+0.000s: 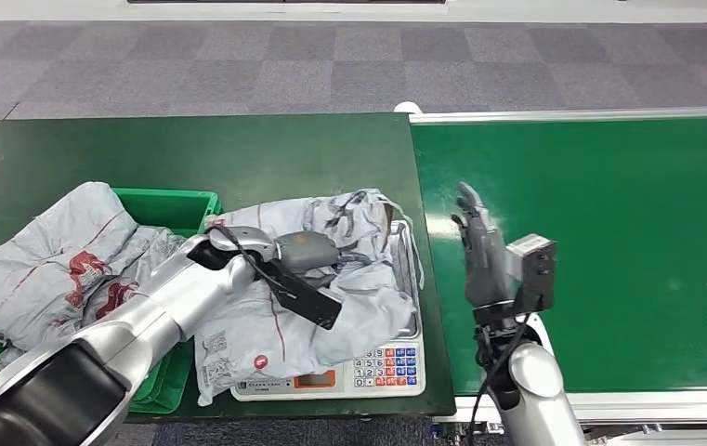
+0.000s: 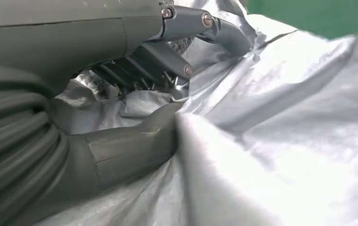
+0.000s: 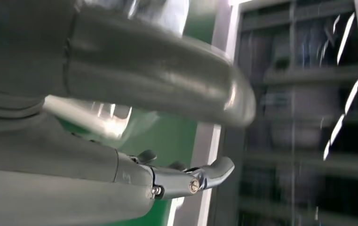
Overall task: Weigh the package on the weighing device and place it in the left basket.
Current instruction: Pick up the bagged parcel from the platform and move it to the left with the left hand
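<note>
The package (image 1: 331, 279), a grey crumpled poly mailer, lies on the scale (image 1: 368, 372), draped over its steel pan, near the bench's front right corner. It looks soft and limp, probably light, with a slick film that could slide through a loose hold; it should sag and fold when lifted. The best hold is likely a gathered fold near its middle, where bunched film gives the fingers something to bite on.

The left robot hand (image 1: 307, 251) rests on top of the package. The left wrist view shows its fingers (image 2: 167, 56) curled into the wrinkled film with the thumb (image 2: 134, 141) beneath a fold, so it appears to be pinching a bunch of the bag.

The right robot hand (image 1: 479, 251) stands upright over the green conveyor (image 1: 609, 232) beside the bench, fingers spread and holding nothing.

The basket (image 1: 177, 209) sits at the bench's left edge, already heaped with grey bags (image 1: 61, 260).
</note>
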